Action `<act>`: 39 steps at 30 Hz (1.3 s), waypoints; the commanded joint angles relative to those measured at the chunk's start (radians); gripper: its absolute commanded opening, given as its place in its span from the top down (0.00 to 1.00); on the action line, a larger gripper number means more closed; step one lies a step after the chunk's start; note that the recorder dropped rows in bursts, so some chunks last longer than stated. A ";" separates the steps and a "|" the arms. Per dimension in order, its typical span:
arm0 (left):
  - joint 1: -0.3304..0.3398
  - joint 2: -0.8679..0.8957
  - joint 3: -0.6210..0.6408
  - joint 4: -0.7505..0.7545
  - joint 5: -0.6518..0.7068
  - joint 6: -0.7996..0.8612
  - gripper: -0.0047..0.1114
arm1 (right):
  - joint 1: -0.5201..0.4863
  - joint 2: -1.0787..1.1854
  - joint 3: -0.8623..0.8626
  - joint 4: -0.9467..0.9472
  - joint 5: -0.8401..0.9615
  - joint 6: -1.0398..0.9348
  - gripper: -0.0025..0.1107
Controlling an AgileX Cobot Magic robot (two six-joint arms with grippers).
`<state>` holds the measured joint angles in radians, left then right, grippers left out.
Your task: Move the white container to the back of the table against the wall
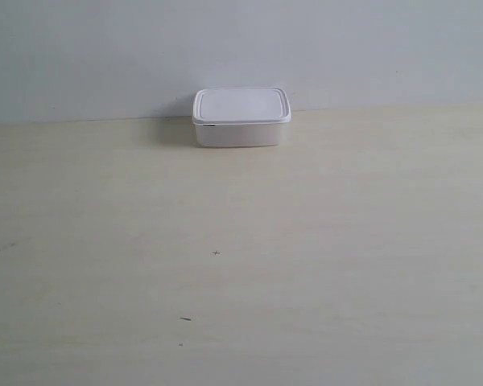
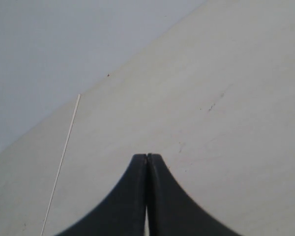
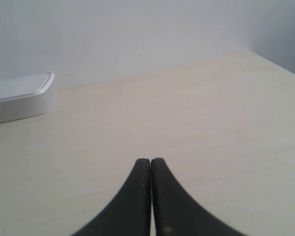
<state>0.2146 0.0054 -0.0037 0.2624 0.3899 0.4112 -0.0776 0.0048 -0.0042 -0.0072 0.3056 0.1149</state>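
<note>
The white container (image 1: 241,117) stands with its lid on at the back of the table (image 1: 241,265), right against the wall (image 1: 241,48). The right wrist view also catches the white container (image 3: 19,97), off to one side and well away from my right gripper (image 3: 150,160). That gripper is shut, its black fingers pressed together with nothing between them. My left gripper (image 2: 147,156) is shut too, empty, over bare table. Neither arm shows in the exterior view.
A few small dark specks (image 1: 185,319) mark the table near its front. A thin pale line (image 2: 64,152) crosses the table surface in the left wrist view. The table's side edge (image 3: 280,64) shows in the right wrist view.
</note>
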 commanded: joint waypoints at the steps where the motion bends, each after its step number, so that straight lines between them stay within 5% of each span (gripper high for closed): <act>1: -0.005 -0.005 0.004 -0.016 -0.004 0.002 0.96 | -0.004 -0.005 0.004 0.007 -0.014 -0.018 0.98; 10: -0.005 -0.005 0.004 -0.152 0.000 0.002 0.96 | -0.004 -0.005 0.004 0.007 -0.014 -0.018 0.98; 39: -0.005 -0.005 0.004 -0.169 0.002 0.002 0.96 | -0.004 -0.005 0.004 0.007 -0.014 -0.018 0.98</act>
<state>0.2146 0.0054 -0.0037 0.1038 0.3920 0.4112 -0.0776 0.0048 -0.0042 0.0000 0.3056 0.1061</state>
